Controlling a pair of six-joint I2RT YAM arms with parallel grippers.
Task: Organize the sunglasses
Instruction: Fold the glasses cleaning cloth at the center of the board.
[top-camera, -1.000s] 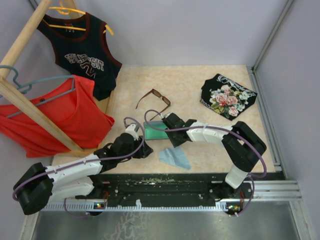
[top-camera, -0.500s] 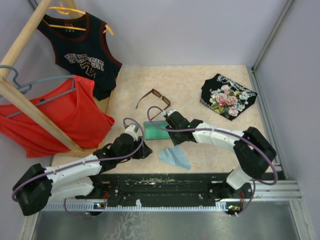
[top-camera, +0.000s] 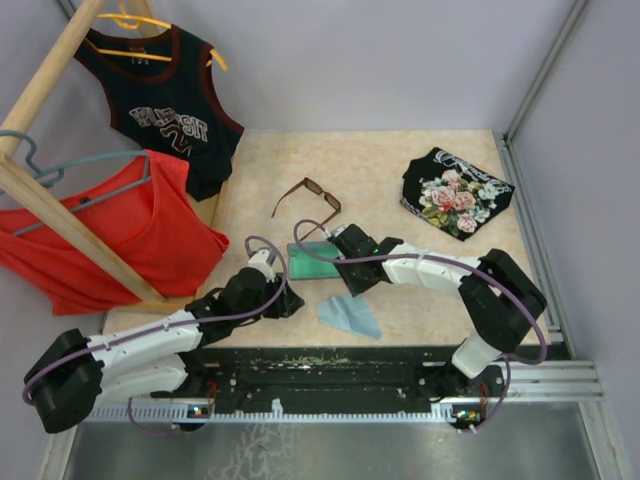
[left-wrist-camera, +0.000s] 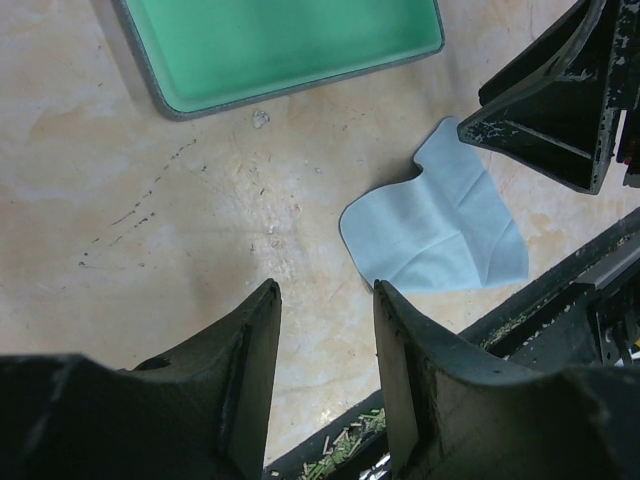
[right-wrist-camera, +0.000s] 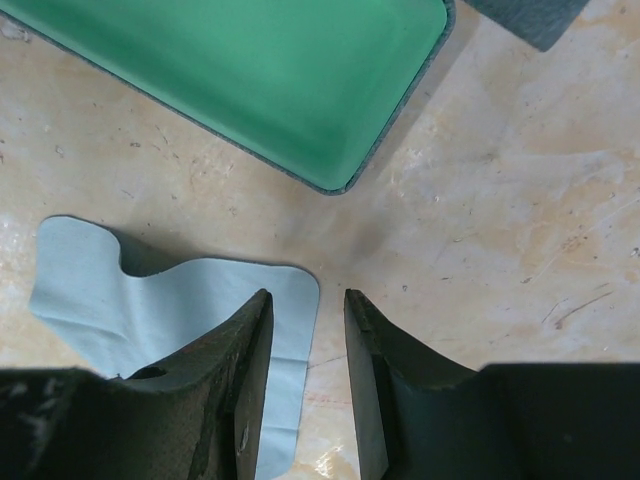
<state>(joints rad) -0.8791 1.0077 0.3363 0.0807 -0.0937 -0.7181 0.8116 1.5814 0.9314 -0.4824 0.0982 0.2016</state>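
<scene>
Brown thin-framed sunglasses, dark rectangular lenses, temple arms unfolded; lying loose on the beige table, mid-field, touched by neither gripper.

Case: oblong, grey rim, green lining, open side up, nothing in it. It lies on the near side of the sunglasses, apart from them. Its lining fills the top of both wrist views.

Cloth: light blue, flat with one corner curled in, nearer the arm bases than the case and not touching it.

Right gripper: over the near right end of the case, pointing down. Its fingers stand a moderate gap apart with only bare table and the cloth's edge showing between them; nothing held.

Left gripper: low beside the case's near left corner. Its fingers are likewise parted partway, with bare table in the gap; nothing held.

Folded garment: black with a rose print, far right of the table, well apart from the sunglasses.

Wooden rack, far left: carries a black jersey on a yellow hanger and a red top on a grey-blue hanger.
</scene>
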